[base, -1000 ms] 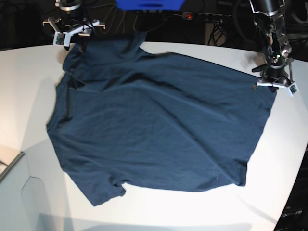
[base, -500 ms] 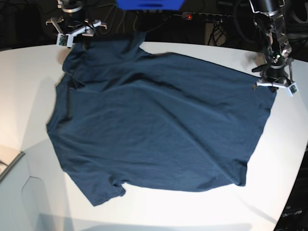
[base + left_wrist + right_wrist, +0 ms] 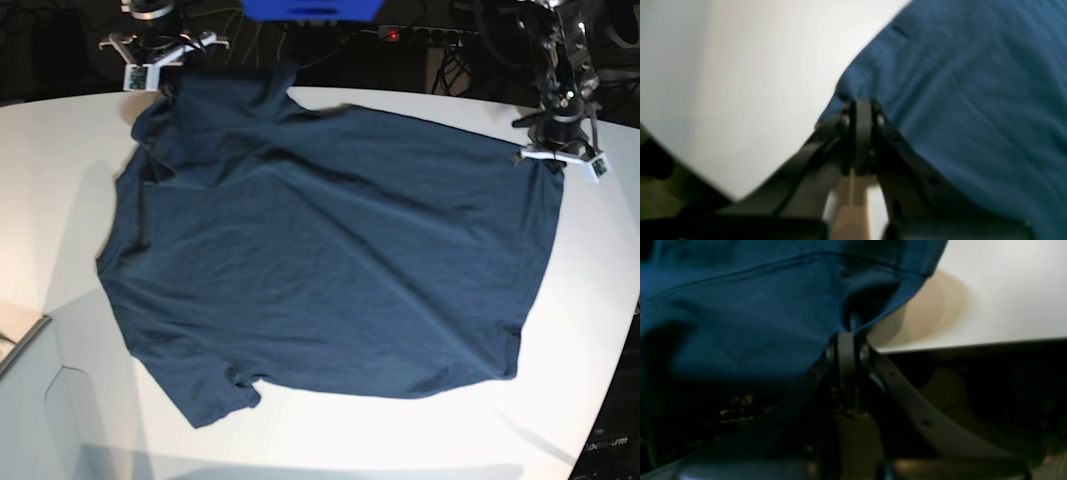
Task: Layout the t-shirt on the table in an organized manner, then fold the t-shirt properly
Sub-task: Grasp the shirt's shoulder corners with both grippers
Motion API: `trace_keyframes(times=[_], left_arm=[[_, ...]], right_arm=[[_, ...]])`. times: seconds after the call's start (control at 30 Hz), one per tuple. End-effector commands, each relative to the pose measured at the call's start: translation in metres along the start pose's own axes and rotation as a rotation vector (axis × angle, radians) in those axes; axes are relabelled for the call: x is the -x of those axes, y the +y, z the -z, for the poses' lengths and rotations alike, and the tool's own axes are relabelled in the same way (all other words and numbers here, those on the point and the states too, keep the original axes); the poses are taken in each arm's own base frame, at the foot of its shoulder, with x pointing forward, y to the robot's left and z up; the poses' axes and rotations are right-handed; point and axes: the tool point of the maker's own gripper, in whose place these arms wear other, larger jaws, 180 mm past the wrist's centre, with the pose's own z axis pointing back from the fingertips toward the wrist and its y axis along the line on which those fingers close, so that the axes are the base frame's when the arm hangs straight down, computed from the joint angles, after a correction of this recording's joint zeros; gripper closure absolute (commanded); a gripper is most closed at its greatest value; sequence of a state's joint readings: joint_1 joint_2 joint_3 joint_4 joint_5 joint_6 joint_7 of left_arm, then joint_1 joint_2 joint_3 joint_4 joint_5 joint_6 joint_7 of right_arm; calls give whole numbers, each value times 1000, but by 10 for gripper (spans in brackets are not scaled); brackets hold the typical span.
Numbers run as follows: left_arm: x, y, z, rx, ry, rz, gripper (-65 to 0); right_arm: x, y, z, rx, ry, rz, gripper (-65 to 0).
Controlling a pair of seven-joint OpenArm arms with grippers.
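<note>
1. I am clamping my right jaws (image 3: 848,340) on the t-shirt (image 3: 330,250) at its far corner.
2. My left jaws (image 3: 860,113) are pinching its opposite corner, for spreading it flat across the tabletop (image 3: 60,170).

Left tool (image 3: 558,152) and right tool (image 3: 160,68) both clamped

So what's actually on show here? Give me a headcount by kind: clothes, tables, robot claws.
Clothes: 1, the t-shirt, dark navy, spread on the table
Tables: 1, the white table
Robot claws: 2, the left gripper and the right gripper, each pinched shut on a far corner of the t-shirt
Total: 4
</note>
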State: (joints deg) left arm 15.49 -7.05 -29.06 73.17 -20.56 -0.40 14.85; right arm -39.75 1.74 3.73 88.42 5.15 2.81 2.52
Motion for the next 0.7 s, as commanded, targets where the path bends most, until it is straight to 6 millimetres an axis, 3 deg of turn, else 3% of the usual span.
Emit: trace_keyframes(times=[0.0,0.3,0.47,0.67], left_arm=[[-14,0,-5,4,-46,14,-1],[-18,-15,-52,46,-106,16,-1],[-19,-13,-68,49,-118,32,-1],[-16,-9,-85,59,-114,14,-1]], right_arm=[[-18,4,-4,-33,-59,-3,0],[-61,-27,-21,23,-173,-2,0],[-65,-31,-35,-29,-207,67,0],[-52,-37,-49,-25,-183,70,0]])
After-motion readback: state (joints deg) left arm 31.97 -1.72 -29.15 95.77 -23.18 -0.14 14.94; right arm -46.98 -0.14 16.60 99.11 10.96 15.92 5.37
